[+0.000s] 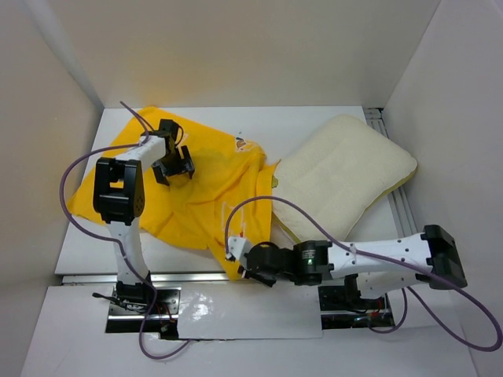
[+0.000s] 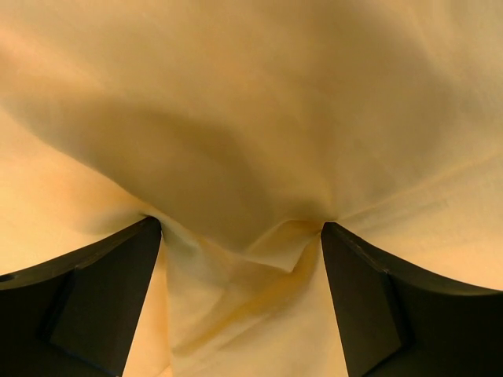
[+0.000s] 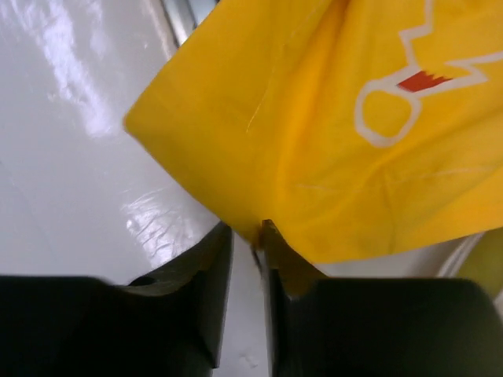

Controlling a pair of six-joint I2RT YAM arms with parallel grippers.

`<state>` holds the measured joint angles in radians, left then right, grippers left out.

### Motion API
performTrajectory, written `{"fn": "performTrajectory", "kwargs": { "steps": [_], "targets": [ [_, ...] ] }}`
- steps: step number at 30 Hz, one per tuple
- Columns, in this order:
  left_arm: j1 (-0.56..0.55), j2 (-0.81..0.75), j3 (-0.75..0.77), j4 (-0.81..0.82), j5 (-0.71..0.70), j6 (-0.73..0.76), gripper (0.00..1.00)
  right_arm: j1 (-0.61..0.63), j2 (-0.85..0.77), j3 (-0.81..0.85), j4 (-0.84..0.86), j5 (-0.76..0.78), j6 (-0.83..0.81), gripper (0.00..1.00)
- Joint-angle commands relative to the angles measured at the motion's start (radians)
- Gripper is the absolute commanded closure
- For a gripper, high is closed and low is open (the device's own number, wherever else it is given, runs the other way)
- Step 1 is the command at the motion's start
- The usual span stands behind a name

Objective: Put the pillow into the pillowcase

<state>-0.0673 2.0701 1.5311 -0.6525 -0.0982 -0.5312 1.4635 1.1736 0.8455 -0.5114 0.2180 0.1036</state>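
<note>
Item: pillowcase [image 1: 200,200], thin, limp, light; crumpled on tabletop [image 1: 314,126] beside pillow [image 1: 346,177]. Judged grip pt: near hem. left hand [image 1: 174,169] wide open on cloth; right hand [image 3: 247,232] nearly closed at hem, grip unclear.

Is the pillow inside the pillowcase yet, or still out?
Out. The pillow lies bare on the table beside the crumpled pillowcase; its cream top shows uncovered, only one corner meeting the yellow fabric.

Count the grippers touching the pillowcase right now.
2. The left gripper rests open on the middle of the pillowcase; the right gripper pinches its near edge.
</note>
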Motion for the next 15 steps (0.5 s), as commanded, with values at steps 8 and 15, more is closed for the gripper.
{"fn": "performTrajectory", "kwargs": {
  "steps": [8, 15],
  "targets": [
    [0.006, -0.010, 0.093, -0.056, -0.011, 0.042, 0.04, 0.057, -0.007, 0.164, -0.193, 0.378, 0.218, 0.00],
    [-0.098, -0.229, 0.091, -0.078, -0.057, 0.108, 0.01, -0.440, -0.155, 0.205, -0.128, 0.296, 0.248, 0.00]
  ]
}}
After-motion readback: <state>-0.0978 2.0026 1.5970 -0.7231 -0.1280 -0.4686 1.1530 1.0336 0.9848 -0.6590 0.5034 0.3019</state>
